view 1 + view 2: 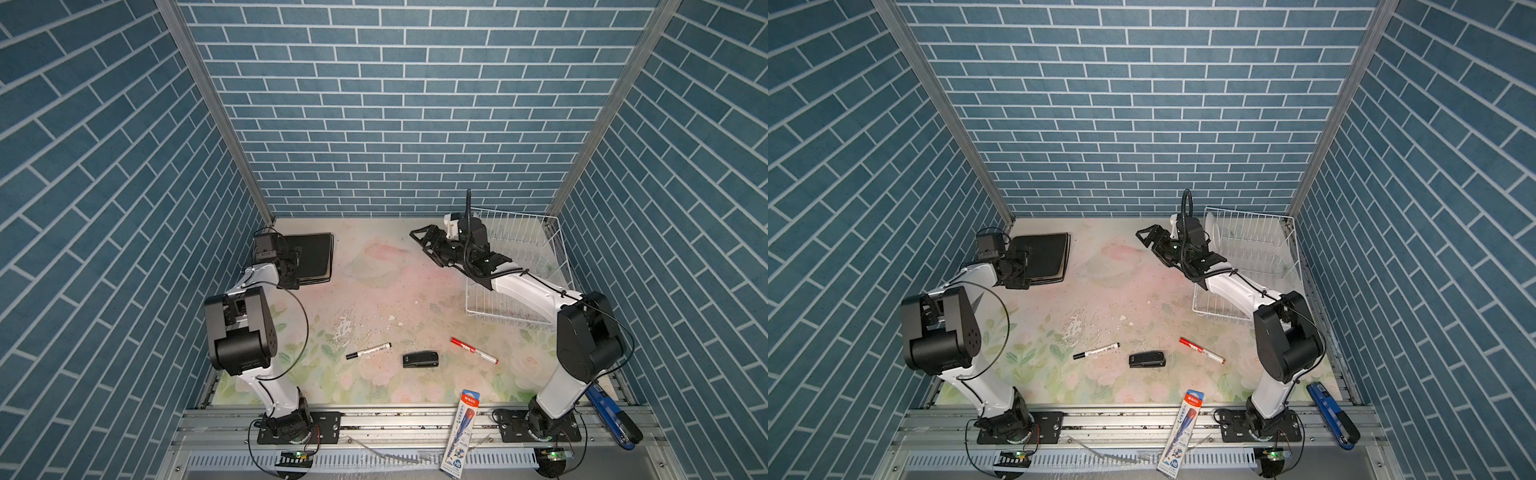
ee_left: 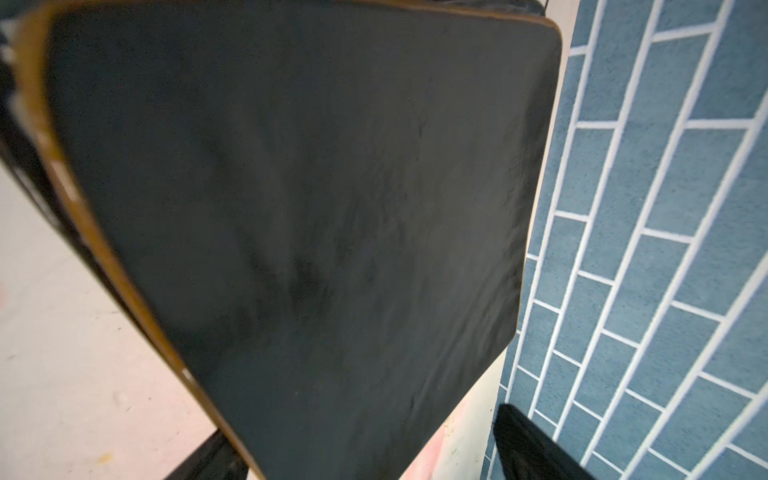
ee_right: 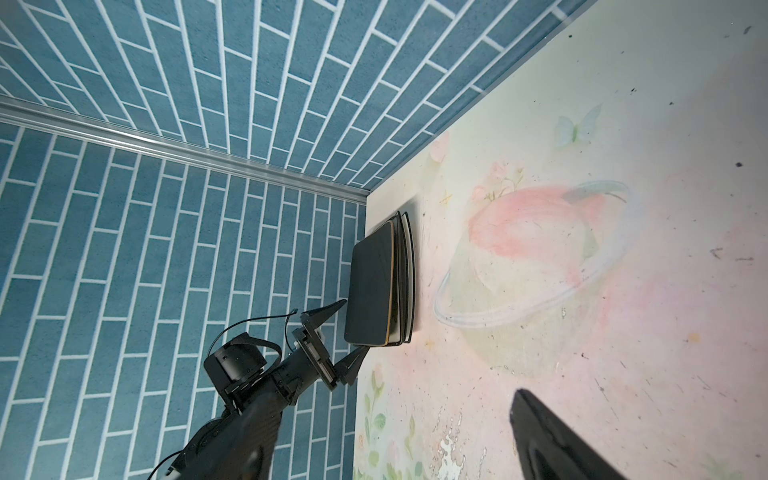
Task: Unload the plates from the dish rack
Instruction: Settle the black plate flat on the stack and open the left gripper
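Left gripper (image 3: 351,328), jaws apart, sits at the stack (image 1: 316,257). Right gripper (image 1: 424,245) is also apart, empty. Next: reach the white plate (image 1: 1211,232) in the rack (image 1: 1250,266).

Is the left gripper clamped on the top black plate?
No: the left gripper stands open beside the plate stack, gripping nothing.

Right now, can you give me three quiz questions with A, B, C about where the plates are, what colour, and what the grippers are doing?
1. The plate stack sits:
A far left corner
B inside rack
C beside stapler
2. Top plate's colour:
A red
B black
C green
3. The left gripper is:
A shut on a pen
B open
C shut on a plate

Answers:
1 A: the plate stack lies by the left wall, away from the dish rack.
2 B: the top plate is matte black.
3 B: the left gripper has spread fingers, short of the stack.
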Robot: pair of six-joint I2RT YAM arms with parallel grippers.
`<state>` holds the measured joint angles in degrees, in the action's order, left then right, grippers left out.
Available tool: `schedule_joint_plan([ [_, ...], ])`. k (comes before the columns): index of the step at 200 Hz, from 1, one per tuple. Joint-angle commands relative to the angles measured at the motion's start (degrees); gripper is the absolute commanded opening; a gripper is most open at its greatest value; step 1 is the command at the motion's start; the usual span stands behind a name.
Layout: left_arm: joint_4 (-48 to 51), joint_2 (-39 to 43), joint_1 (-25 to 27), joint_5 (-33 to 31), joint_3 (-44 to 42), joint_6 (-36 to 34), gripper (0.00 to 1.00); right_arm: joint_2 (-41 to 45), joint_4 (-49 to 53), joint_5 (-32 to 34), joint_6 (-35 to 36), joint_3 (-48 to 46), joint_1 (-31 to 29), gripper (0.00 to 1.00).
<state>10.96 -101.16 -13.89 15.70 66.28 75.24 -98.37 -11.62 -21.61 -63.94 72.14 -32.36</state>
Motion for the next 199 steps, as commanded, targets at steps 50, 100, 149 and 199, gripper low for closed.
schedule_joint_plan([
  [50, 3.2, 1.6, 0.4, -1.1, 1.2, -1.2, 0.93, 2.6, -1.4, 0.7, 2.3, -2.4, -0.3, 0.88],
  [100, 2.8, 1.9, 0.4, -0.3, 0.5, -0.9, 0.93, 3.2, -1.6, 0.7, 2.3, -2.9, -0.3, 0.88],
  [149, 3.1, 2.9, 0.4, -0.5, -0.1, -0.7, 0.93, 4.1, -1.6, 1.0, 2.4, -3.7, -0.3, 0.88],
  [199, 4.1, 4.3, 0.4, -0.7, -0.6, -0.7, 0.93, 5.0, -1.7, 1.1, 2.4, -4.6, -0.3, 0.88],
])
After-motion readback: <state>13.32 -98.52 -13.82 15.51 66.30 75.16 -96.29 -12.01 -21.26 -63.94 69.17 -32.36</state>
